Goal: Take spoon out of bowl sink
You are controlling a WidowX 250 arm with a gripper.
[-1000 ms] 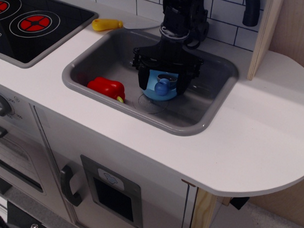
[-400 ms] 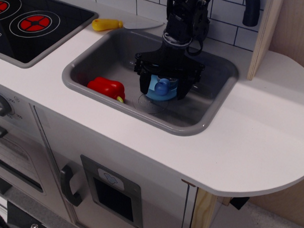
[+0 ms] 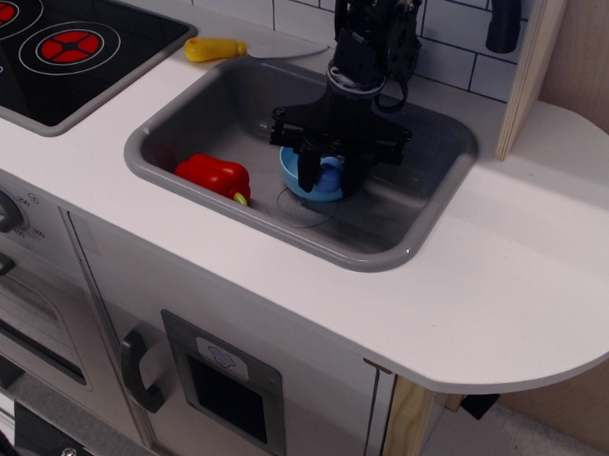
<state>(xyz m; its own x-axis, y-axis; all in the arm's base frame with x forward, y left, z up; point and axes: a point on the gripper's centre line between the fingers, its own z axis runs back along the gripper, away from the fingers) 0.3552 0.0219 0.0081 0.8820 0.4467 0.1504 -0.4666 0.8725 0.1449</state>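
Observation view: tool (image 3: 329, 175) is down inside the sink (image 3: 188, 119), directly over the bowl (image 3: 291, 178), fingers clenched on the spoon (image 3: 329, 172). Spoon sits betw. the fingertips, within the bowl rim. Bowl rests on sink floor near the drain ring. Red pepper (image 3: 214, 176) lies left of bowl, apart. Yellow-handled knife (image 3: 216, 49) lies on table behind sink.

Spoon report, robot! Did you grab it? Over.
End effector closed around spoon, still in bowl. Not lifted. Red pepper beside, clear. Over.
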